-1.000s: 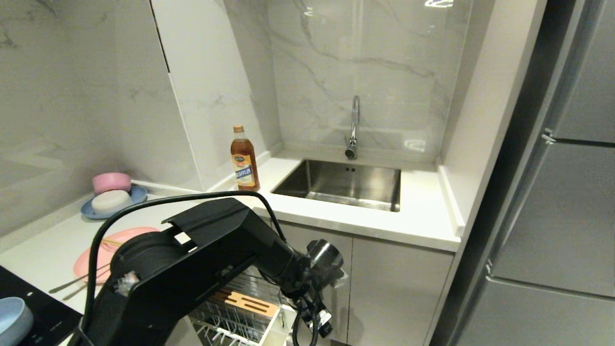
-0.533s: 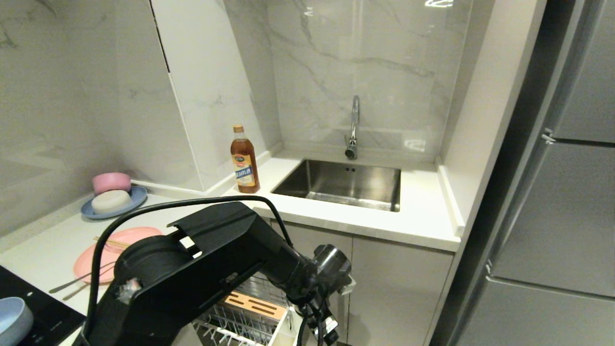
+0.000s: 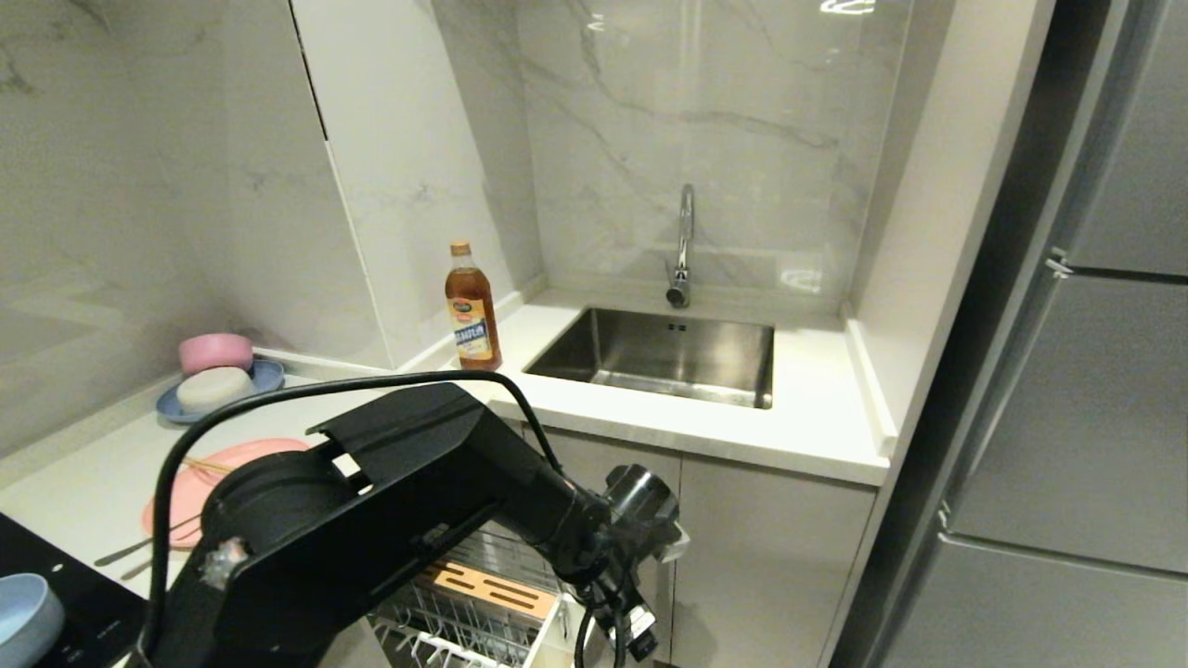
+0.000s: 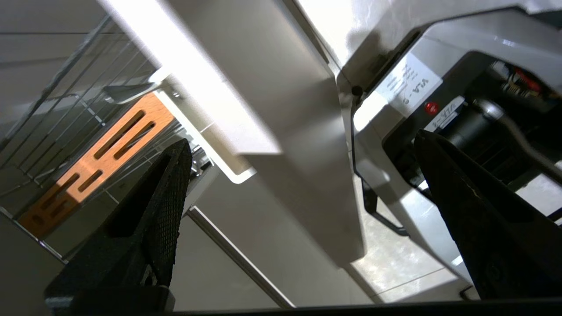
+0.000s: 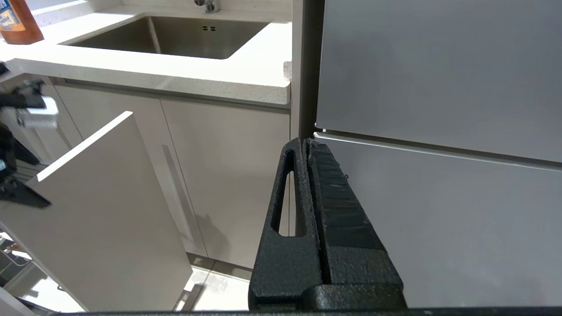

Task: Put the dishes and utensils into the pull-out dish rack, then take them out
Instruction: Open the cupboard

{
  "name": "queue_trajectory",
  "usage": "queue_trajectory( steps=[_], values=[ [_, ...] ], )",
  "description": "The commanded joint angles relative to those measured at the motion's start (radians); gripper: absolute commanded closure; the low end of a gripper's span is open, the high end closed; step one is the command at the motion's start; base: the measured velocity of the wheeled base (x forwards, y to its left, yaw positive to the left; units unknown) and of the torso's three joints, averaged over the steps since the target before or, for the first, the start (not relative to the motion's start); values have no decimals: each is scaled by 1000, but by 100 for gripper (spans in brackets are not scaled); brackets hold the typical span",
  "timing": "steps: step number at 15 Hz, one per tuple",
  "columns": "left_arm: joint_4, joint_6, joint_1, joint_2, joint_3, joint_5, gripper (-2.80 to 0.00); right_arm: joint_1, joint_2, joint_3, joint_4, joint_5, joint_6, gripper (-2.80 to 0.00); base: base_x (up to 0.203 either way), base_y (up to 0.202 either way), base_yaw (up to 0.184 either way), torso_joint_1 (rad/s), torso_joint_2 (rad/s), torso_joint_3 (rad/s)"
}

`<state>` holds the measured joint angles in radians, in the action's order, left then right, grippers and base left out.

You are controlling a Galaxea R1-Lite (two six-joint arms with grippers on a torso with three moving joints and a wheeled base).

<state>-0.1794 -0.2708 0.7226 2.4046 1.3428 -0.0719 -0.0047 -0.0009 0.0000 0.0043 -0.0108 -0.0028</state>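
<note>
Starting at far left of the head view: light-blue bowl cut off by the frame corner, sitting on a dark cooktop. Pink plate on the counter, largely hidden behind the left arm; chopsticks across its top edge, two metal handles poking out at its near side, spoon versus fork not distinguishable. Behind: darker blue plate with small pink bowl.

Pull-out dish rack drawn out below the counter, mostly masked by the arm; only wires and slotted wooden strip show. Left gripper fingers stand wide apart, nothing between them, front panel just beyond.

Right gripper parked low by the fridge, fingers pressed together, empty.
</note>
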Motion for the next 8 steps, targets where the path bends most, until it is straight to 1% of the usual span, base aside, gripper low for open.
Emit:
queue_trajectory(
  steps=[1,3,5,8],
  values=[
    [-2,1,-20,-43,-8,9,-280,0,1,2,0,0,0,0,0,0,0,0,0,0],
    [-2,9,-47,-93,-17,40,-280,0,1,2,0,0,0,0,0,0,0,0,0,0],
    [-3,59,-76,-161,10,63,-280,0,1,2,0,0,0,0,0,0,0,0,0,0],
    [-3,90,-122,-270,22,67,-280,0,1,2,0,0,0,0,0,0,0,0,0,0]
  ],
)
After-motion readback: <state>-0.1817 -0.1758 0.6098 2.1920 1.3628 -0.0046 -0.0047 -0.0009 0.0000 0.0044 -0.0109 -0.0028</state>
